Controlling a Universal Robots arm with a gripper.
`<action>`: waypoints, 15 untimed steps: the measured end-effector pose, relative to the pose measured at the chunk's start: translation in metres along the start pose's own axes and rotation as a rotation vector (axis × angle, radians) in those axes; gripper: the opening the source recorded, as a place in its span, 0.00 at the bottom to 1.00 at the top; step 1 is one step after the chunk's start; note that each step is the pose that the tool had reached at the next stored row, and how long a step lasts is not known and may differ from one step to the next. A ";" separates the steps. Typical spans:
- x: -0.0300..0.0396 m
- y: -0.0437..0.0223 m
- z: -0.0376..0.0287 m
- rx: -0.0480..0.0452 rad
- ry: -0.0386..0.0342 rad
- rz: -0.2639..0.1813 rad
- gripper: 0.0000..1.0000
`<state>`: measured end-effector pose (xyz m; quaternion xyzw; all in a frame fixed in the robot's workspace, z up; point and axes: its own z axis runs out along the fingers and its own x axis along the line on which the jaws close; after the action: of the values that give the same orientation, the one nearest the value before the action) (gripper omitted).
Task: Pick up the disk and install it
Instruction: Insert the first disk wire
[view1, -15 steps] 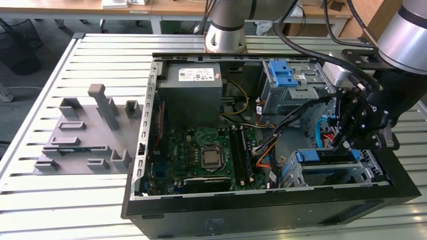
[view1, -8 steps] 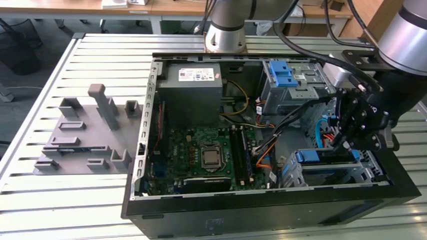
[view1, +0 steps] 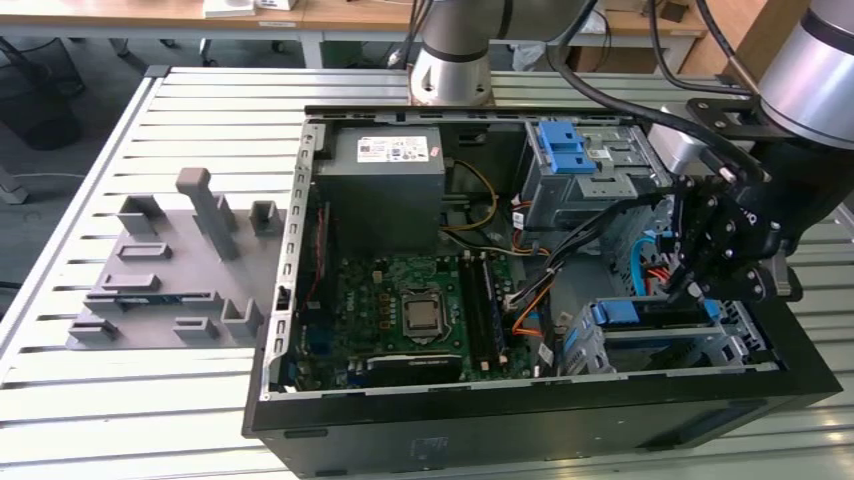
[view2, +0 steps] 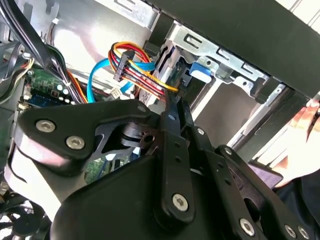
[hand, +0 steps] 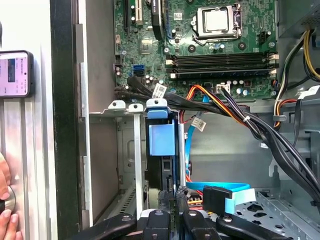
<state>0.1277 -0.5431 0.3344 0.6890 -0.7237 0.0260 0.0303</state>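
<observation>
The disk (view1: 650, 312) sits on edge in the drive bay at the front corner of the open computer case (view1: 534, 410), on the exterior view's right. Its blue carrier frame (hand: 162, 137) shows in the first wrist view, and its blue tab (view2: 200, 70) shows in the second wrist view. My gripper (view1: 687, 293) hangs just above the disk's near end, its fingers nearly closed, most likely with something between them. The fingertips (hand: 169, 197) stand at the disk's end; whether they touch it I cannot tell.
Bundled cables (hand: 235, 112) cross beside the bay, over the motherboard (view1: 400, 310). A grey power supply (view1: 387, 185) and a blue-latched drive cage (view1: 574, 150) fill the case's far side. A grey fixture (view1: 174, 270) lies on the table. A person's hand (hand: 5, 210) and a phone (hand: 15, 74) rest outside the case wall.
</observation>
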 end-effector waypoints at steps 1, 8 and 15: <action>0.0001 0.0000 0.0000 0.0001 0.0001 -0.001 0.16; 0.0001 0.0000 0.0012 0.0005 0.0004 -0.006 0.16; -0.0001 -0.0005 0.0019 0.0000 -0.0063 -0.006 0.16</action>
<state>0.1282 -0.5432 0.3324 0.6910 -0.7219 0.0237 0.0280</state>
